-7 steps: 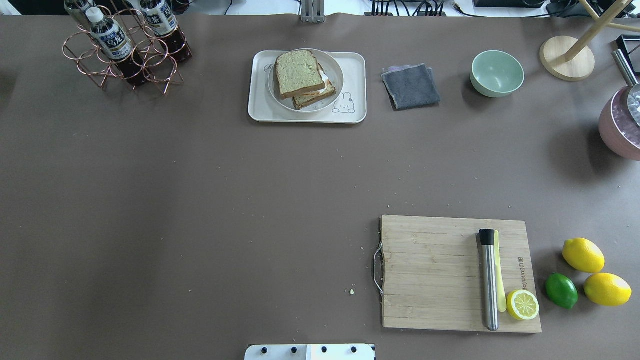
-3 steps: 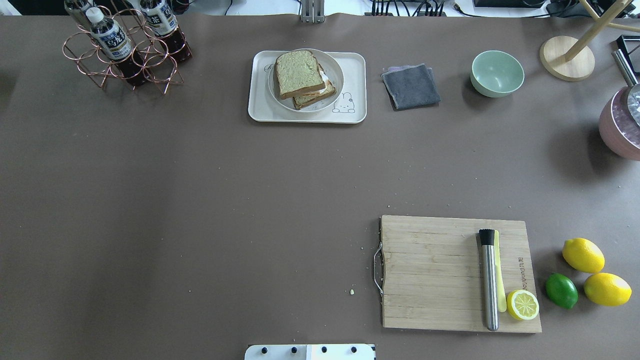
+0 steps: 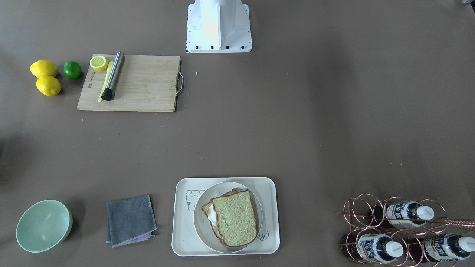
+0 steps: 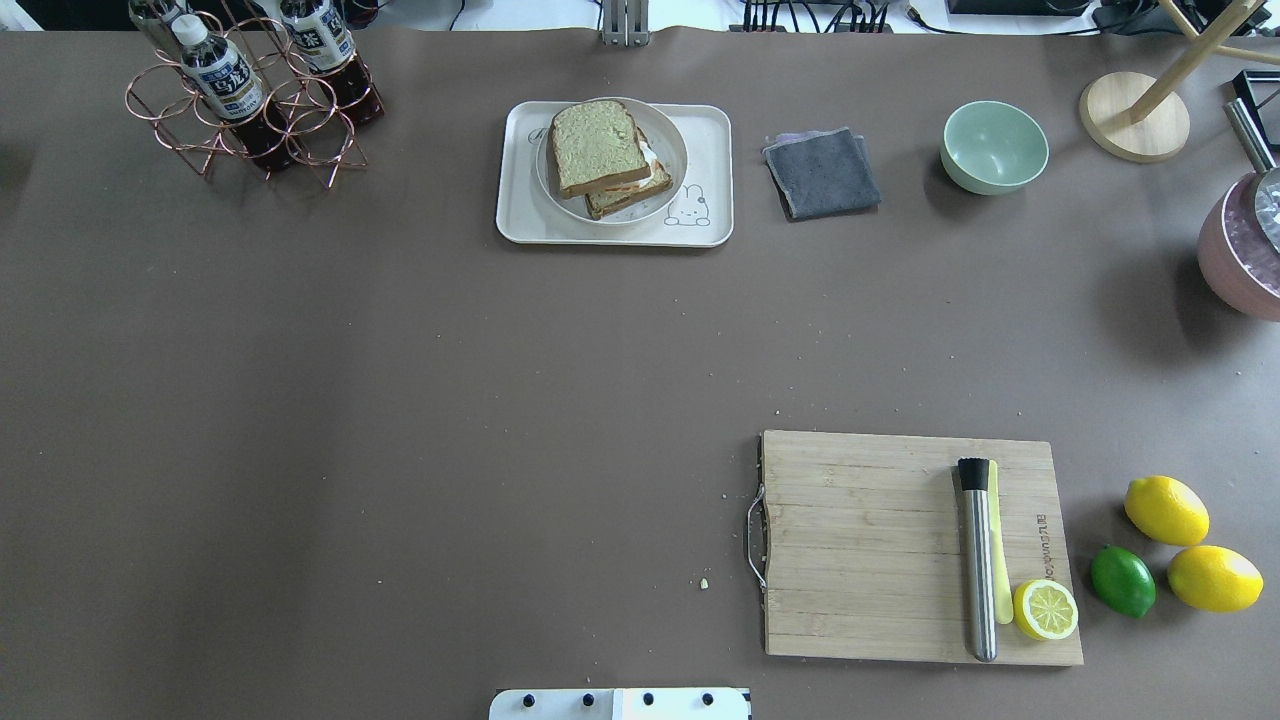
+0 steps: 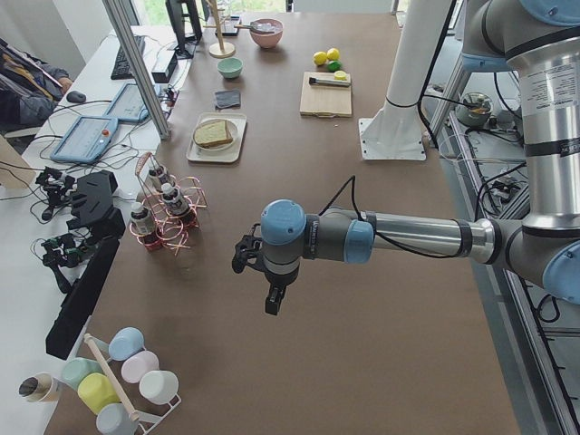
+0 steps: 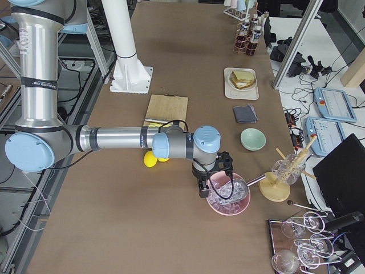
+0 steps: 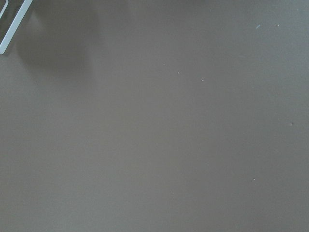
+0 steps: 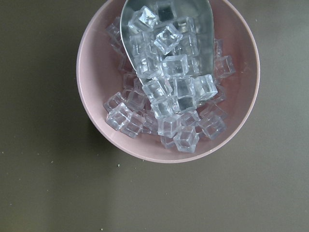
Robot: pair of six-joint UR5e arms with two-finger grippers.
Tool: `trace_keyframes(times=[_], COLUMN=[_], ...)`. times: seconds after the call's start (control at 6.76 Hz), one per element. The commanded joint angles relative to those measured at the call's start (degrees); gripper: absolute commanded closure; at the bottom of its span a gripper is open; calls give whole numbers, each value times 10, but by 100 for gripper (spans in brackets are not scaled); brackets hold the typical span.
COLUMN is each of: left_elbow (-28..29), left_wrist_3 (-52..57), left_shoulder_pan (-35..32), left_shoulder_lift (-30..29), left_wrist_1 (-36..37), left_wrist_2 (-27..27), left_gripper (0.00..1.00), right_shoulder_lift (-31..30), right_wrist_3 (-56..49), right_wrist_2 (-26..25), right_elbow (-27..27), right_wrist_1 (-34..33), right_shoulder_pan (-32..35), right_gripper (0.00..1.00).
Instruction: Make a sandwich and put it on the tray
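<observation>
Nothing is being moved since earlier; sandwich (image 4: 600, 155), plated on tray (image 4: 715, 175), is being judged soft, loose, best held at crusts; left gripper (image 5: 271, 304), right gripper (image 6: 202, 191) jaws: cannot tell.

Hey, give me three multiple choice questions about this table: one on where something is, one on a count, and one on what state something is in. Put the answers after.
1. Where does the sandwich rest?
A. On the wooden cutting board.
B. In the green bowl.
C. On a round plate that stands on the tray.

2. How many whole lemons lie by the lime?
A. Two.
B. One.
C. Four.

3. What state is the pink bowl in?
A. Empty.
B. Holding ice cubes.
C. Turned upside down.

Answers:
1 C: the overhead view shows the stacked bread on the plate, which sits inside the tray.
2 A: two whole lemons lie next to the lime there.
3 B: the right wrist view shows clear cubes heaped in it.
</observation>
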Motion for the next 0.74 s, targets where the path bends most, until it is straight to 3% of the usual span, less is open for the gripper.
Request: trace_keyframes(times=[0.0, 0.59], left_elbow=[-13, 22], left_wrist_3=[-6, -9], left_shoulder_pan=[-3, 0], left_shoulder_lift=[9, 3], left_wrist_1=[1, -3], left_wrist_2=[0, 0], left_gripper=[2, 2], right_shoulder_lift=[3, 4], right_wrist_3=[0, 0], right_wrist_2=[1, -2], right_elbow=[2, 9], right_wrist_1=[0, 1], right_shoulder_pan=[0, 0], right_gripper=[0, 0])
